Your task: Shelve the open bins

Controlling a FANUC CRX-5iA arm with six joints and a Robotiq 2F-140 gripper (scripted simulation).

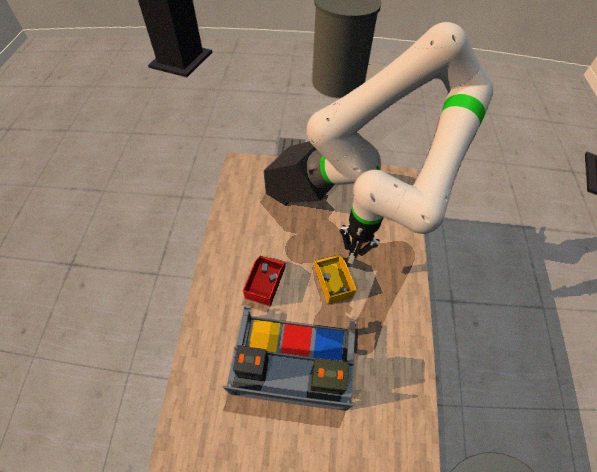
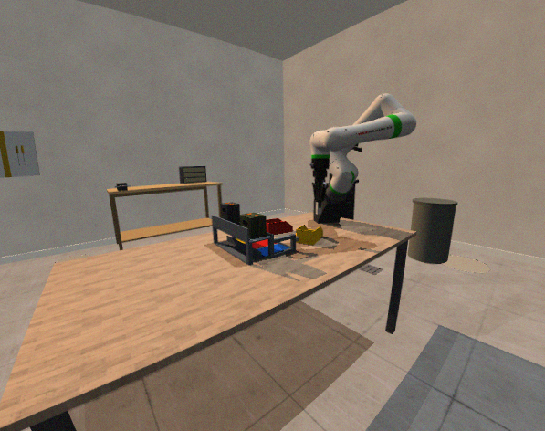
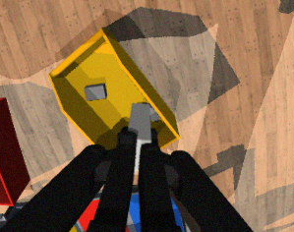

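The yellow bin point(image 1: 334, 279) stands on the table, turned at an angle, with small grey parts point(image 3: 94, 91) inside. The red bin point(image 1: 264, 279) stands to its left, also with grey parts in it. My gripper point(image 1: 353, 256) hangs above the yellow bin's far end, pointing down, fingers shut together with nothing between them. In the wrist view the shut fingers point(image 3: 138, 147) lie over the near wall of the yellow bin point(image 3: 110, 92). The shelf point(image 1: 293, 362) has a yellow mark point(image 1: 264, 334), a red mark point(image 1: 296, 339) and a blue mark point(image 1: 329, 343) in a row.
A dark box point(image 1: 250, 361) and an olive box point(image 1: 329, 374) sit on the shelf's upper board, over the rear of the places. The robot's dark base point(image 1: 291, 177) stands at the table's far end. A grey cylinder point(image 2: 432, 229) stands on the floor beside the table.
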